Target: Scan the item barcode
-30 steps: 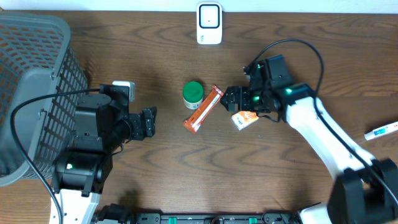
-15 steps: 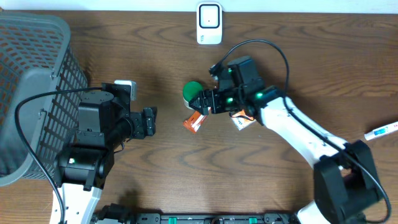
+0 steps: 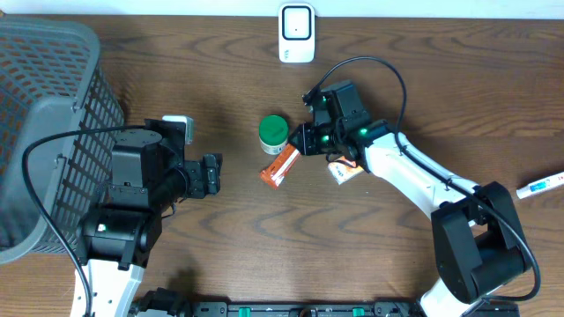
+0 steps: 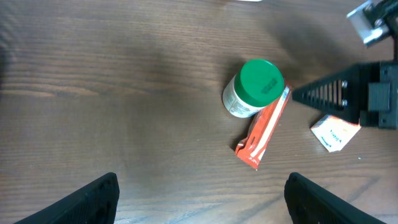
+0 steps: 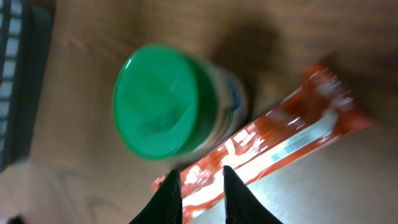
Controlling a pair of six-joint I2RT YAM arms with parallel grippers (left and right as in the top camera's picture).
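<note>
An orange snack bar wrapper lies slanted on the wooden table, touching a jar with a green lid. My right gripper is above the bar's upper end. Its fingers are drawn close together, with nothing between them. The left gripper hangs open to the left of the items and holds nothing. A white scanner stands at the table's far edge.
A small white and orange box lies just right of the bar, under the right arm. A grey mesh basket fills the left side. A white tube lies at the far right.
The right arm swung left from the small box to the bar's upper end. Its fingers closed from wide open to nearly shut above the wrapper. The left arm stayed put.
</note>
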